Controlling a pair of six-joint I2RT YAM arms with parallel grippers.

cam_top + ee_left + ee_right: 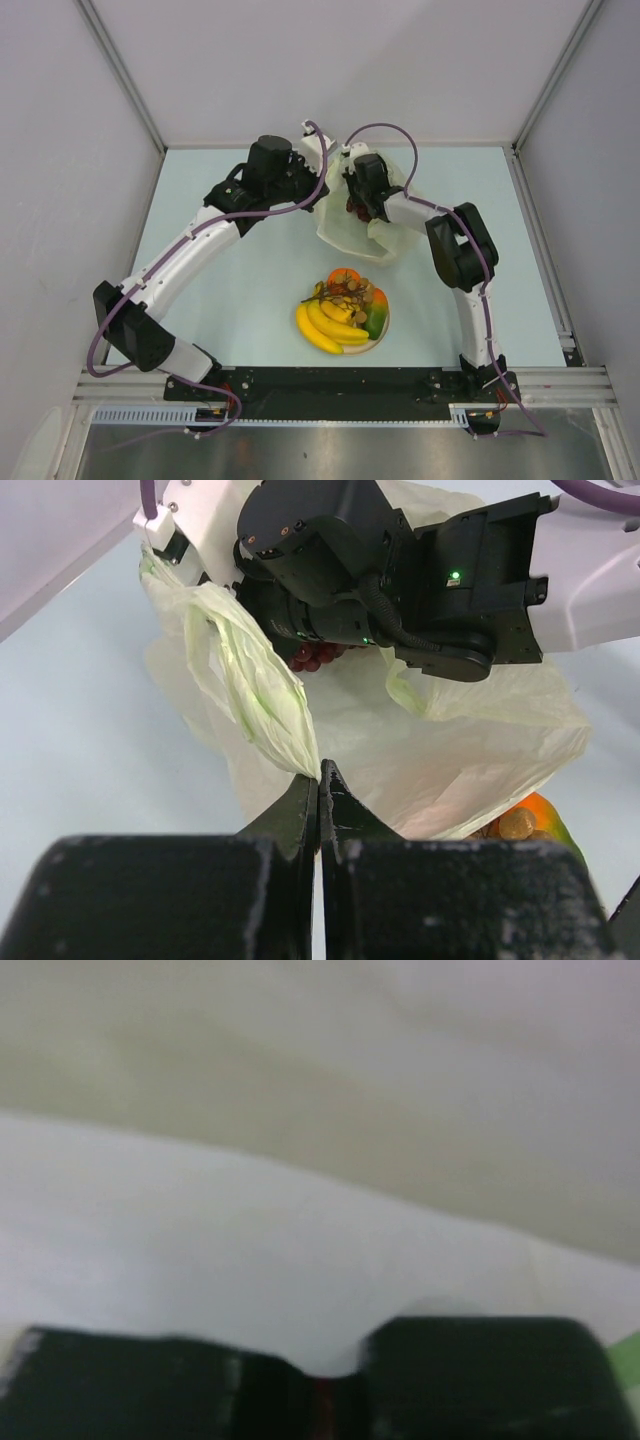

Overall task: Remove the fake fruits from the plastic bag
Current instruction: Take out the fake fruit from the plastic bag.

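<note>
The left pincer (319, 776) is pressed together on a twisted fold of the plastic bag (352, 236), holding it off the pale blue surface (230, 290). The right pincer (325, 1385) is pushed into the bag's open mouth. Its 2 fingers are nearly together with a red sliver between them, pinching the dark red grape bunch (312, 660) just inside the opening. The right wrist view is otherwise blurred film. At 6 o'clock from the bag and apart from it, a round cream plate (384, 326) carries the yellow banana bunch (325, 325), the orange (343, 278) at its 12 o'clock and the red-green mango (376, 312) at its 3 o'clock.
</note>
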